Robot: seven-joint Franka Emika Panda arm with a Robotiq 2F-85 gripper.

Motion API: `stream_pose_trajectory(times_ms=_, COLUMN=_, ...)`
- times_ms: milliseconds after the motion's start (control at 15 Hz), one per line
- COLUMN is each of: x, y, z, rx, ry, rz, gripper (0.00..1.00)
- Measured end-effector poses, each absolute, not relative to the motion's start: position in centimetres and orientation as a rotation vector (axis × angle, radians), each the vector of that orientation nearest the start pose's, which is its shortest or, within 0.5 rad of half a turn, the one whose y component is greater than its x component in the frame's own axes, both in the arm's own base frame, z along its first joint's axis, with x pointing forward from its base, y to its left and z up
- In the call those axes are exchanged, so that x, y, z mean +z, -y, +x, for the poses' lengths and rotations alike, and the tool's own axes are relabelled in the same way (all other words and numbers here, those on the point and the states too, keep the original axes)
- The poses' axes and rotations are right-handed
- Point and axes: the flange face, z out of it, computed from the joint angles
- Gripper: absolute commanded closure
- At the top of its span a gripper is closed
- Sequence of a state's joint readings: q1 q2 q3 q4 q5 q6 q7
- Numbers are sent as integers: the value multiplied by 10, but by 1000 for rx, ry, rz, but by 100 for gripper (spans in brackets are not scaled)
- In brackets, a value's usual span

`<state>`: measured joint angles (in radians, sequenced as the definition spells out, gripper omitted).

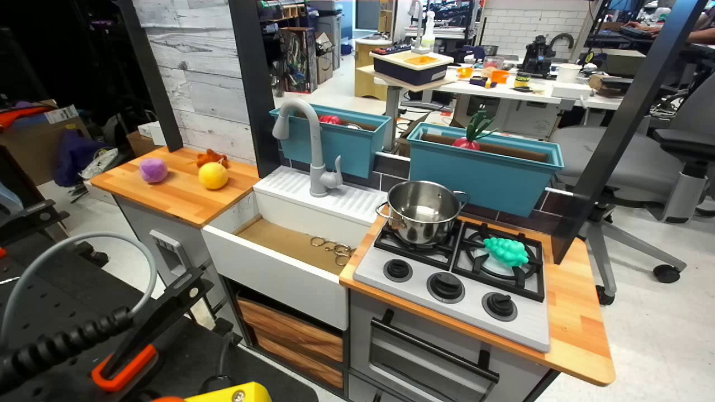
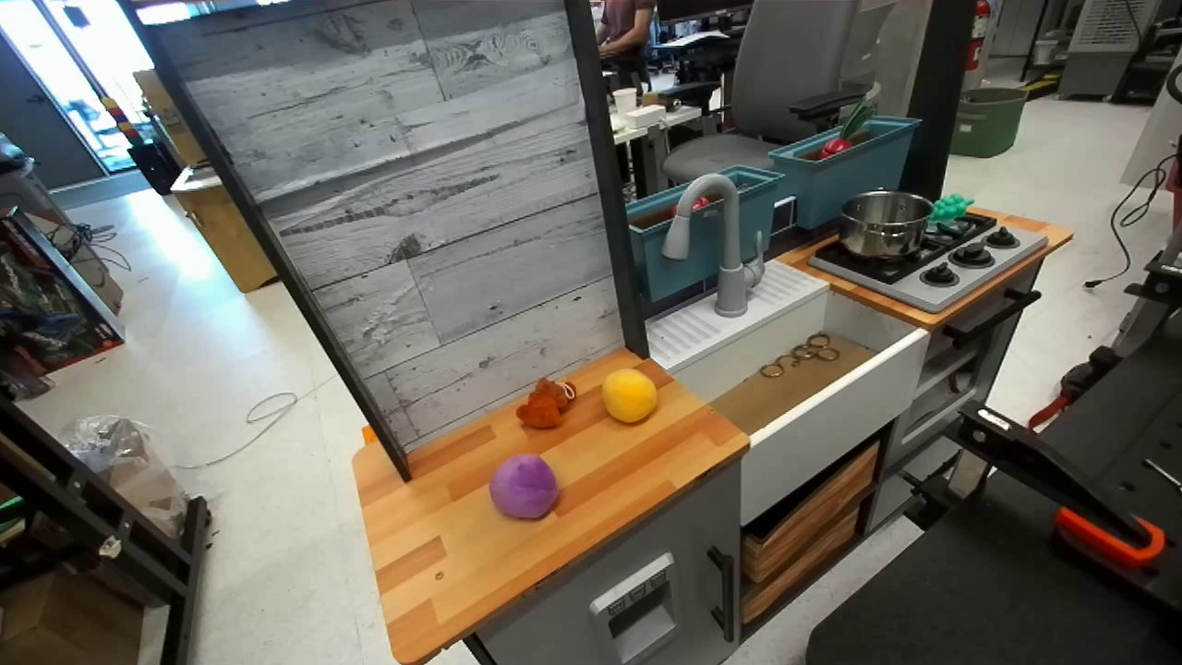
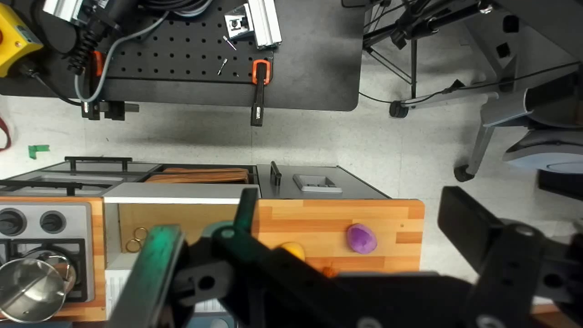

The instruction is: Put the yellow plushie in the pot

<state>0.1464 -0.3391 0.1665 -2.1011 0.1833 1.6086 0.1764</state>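
Observation:
The yellow plushie (image 1: 213, 175) is a round bright-yellow ball on the wooden counter, and it also shows in an exterior view (image 2: 630, 395). In the wrist view the plushie (image 3: 294, 249) is partly hidden behind a gripper finger. The shiny steel pot (image 1: 423, 215) stands upright on the left burner of the toy stove. It also shows in an exterior view (image 2: 886, 224) and at the lower left of the wrist view (image 3: 30, 289). My gripper (image 3: 350, 202) is wide open and empty, high above the counter. It is out of view in both exterior views.
A purple toy (image 2: 524, 487) and an orange-red toy (image 2: 545, 404) lie near the plushie on the counter (image 2: 443, 563). The white sink (image 1: 273, 268) with metal rings and the tall grey faucet (image 1: 317, 151) stand between counter and stove. A green toy (image 1: 505, 251) lies on the right burner. Teal planters (image 1: 480, 176) stand behind.

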Motion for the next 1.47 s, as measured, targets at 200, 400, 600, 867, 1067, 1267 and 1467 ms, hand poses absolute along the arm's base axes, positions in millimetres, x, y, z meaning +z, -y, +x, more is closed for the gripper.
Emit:
stream_pose_trajectory(times_ms=200, x=546, y=-160, z=408, rx=278, ry=154, rz=-3039, gripper=0)
stream_pose_trajectory(times_ms=400, x=546, y=-160, z=408, rx=278, ry=154, rz=-3039, gripper=0)
stream_pose_trajectory(times_ms=600, x=546, y=-160, z=408, rx=278, ry=154, rz=-3039, gripper=0)
stream_pose_trajectory(times_ms=867, x=546, y=-160, z=408, rx=278, ry=154, rz=-3039, gripper=0)
stream_pose_trajectory(times_ms=1067, x=545, y=-160, z=408, rx=279, ry=156, rz=-3042, gripper=0)
stream_pose_trajectory(times_ms=1267, x=534, y=-163, z=412, rx=317, ry=171, rz=-3061, gripper=0)
stream_pose_trajectory(times_ms=1467, x=512, y=-166, z=423, rx=374, ry=194, rz=-3089, gripper=0)
